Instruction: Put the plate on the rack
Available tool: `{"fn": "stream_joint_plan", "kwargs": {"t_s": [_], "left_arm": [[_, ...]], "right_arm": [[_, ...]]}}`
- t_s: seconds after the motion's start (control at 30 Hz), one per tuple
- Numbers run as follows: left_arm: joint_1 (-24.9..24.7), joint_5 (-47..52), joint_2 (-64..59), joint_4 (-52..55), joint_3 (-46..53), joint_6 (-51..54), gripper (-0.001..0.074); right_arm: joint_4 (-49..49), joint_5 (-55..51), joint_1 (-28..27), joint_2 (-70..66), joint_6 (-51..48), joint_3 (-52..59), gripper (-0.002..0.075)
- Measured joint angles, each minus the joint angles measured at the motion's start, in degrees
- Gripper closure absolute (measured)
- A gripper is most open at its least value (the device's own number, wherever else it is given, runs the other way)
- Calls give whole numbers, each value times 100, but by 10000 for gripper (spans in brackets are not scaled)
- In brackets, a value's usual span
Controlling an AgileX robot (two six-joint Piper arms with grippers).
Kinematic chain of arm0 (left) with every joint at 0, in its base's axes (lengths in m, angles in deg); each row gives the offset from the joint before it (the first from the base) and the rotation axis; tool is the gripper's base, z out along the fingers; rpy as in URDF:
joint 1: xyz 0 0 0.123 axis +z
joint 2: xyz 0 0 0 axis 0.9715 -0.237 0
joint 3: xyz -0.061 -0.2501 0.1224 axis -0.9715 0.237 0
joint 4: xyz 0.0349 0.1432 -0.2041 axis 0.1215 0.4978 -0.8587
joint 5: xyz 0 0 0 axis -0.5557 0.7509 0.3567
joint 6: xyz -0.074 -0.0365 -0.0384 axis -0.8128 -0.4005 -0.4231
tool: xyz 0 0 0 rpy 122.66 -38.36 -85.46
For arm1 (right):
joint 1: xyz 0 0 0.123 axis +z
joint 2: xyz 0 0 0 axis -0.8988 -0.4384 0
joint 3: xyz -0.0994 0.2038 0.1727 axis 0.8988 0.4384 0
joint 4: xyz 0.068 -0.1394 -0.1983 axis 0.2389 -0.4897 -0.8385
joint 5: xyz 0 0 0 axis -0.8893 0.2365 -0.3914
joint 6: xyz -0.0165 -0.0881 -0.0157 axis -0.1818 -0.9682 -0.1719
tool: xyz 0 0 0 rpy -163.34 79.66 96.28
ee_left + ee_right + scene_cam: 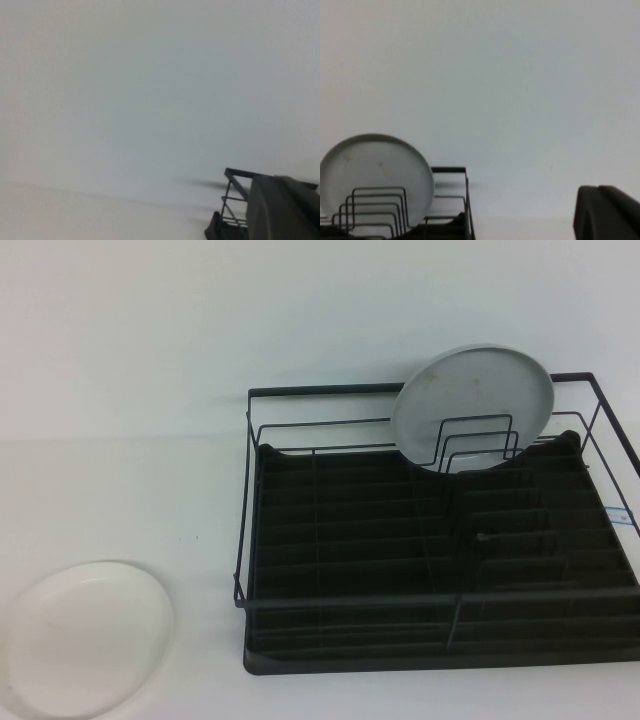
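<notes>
While plate [85, 640] lies flat beside rack [440, 570], left gripper [282, 207], right gripper [605, 212] apart

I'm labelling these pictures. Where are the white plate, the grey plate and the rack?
white plate [85, 640], high view, its centre.
grey plate [470, 400], high view, its face.
rack [243, 510], high view, left wire wall.
</notes>
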Motion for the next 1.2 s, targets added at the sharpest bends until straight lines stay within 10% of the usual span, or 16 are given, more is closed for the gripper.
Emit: {"fn": "stream_joint_plan", "kwargs": {"t_s": [0.7,1.0,1.2], "left_arm": [[902,3418,-4793,1974,-3508,-985,726],[1469,3494,-6262,1908,-3607,-826,372],[1804,3345,-7118,1319,-3756,-255,379]], "right_arm": [[124,-3460,8,-1940,-515,-2481,708],[1591,-3803,8,-2418,-2427,-2788,708],[2039,-4229,13,-2629,-2545,-2788,708]]}}
